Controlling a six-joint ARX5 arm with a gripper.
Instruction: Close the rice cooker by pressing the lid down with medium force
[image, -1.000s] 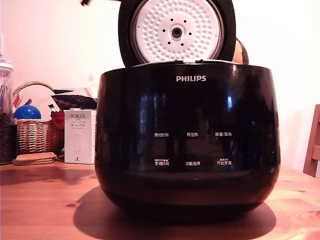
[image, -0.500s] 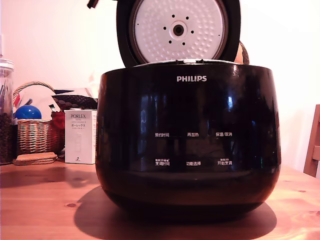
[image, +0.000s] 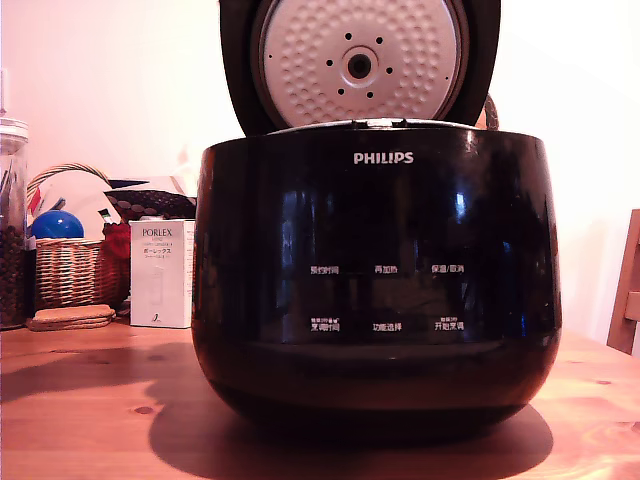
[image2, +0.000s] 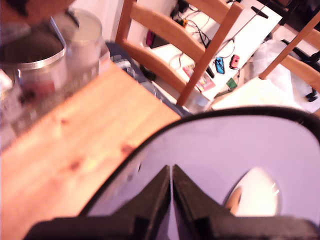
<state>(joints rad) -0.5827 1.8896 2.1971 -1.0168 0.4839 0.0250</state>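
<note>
The rice cooker (image: 375, 280) fills the middle of the exterior view, a large glossy black pot with a white PHILIPS logo. Its lid (image: 360, 62) stands raised behind the rim, tipped forward, showing the white dimpled inner plate and grey central knob. In the wrist view the lid's glossy outer top (image2: 225, 160) fills the lower part of the picture, and my gripper (image2: 171, 172) rests against it with both black fingers pressed together. The gripper is hidden behind the lid in the exterior view.
On the wooden table (image: 80, 400) at the exterior view's left stand a white PORLEX box (image: 160, 272), a wicker basket (image: 65, 265) with a blue ball (image: 55, 223) and a glass jar (image: 12, 220). The wrist view shows a wooden chair (image2: 190, 45) and metal tins (image2: 40, 60) beyond the table.
The lid has tipped further forward and down over the pot; its inner plate looks larger and sits lower than one second ago.
</note>
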